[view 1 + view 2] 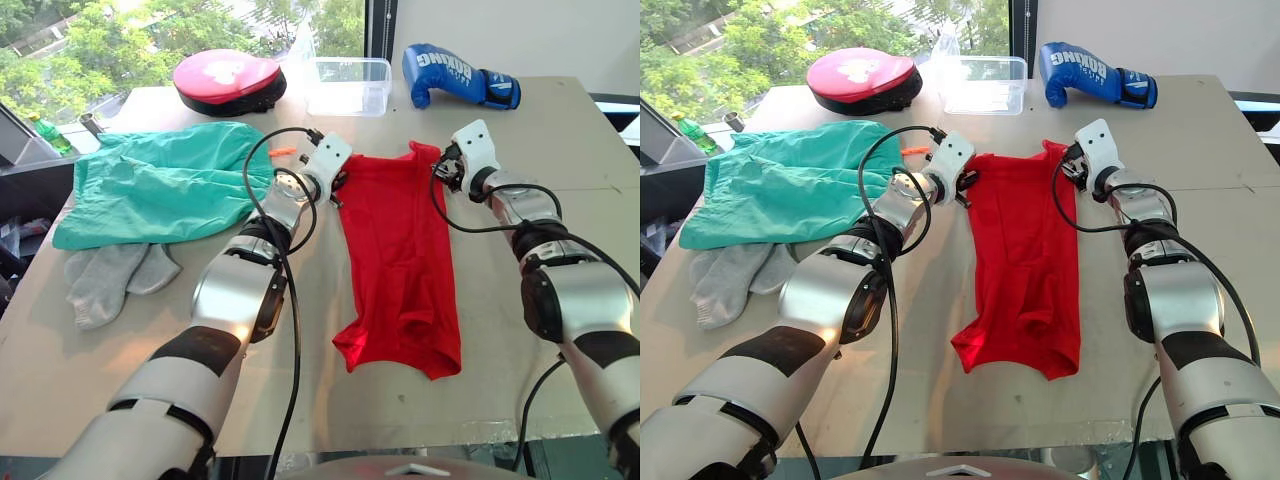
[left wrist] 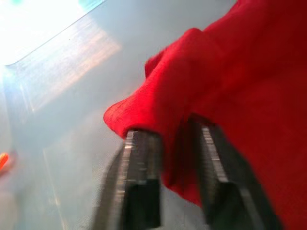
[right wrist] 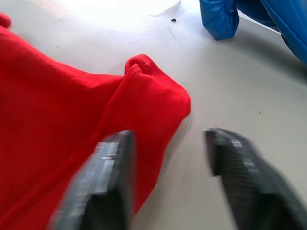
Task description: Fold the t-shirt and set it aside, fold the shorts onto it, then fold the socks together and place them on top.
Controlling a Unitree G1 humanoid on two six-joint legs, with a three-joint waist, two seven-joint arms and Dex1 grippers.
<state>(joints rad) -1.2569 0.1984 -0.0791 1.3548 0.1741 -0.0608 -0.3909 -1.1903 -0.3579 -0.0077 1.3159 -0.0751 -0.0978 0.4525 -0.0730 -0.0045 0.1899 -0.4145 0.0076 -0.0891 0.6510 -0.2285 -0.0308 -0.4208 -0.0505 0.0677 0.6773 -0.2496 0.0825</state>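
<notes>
Tabletop [image 1: 560, 130] holds t-shirt [image 1: 400, 260]; left hand [image 2: 175, 158] pinches it; right hand [image 3: 168, 163] spread.

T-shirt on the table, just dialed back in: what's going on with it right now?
The red t-shirt lies on the table folded into a long narrow strip, and both arms reach to its far end. The left end effector has its fingers around the far left corner, with cloth between them. The right end effector is open at the far right corner, one finger over the cloth. The shorts and socks lie unfolded to the left.
</notes>
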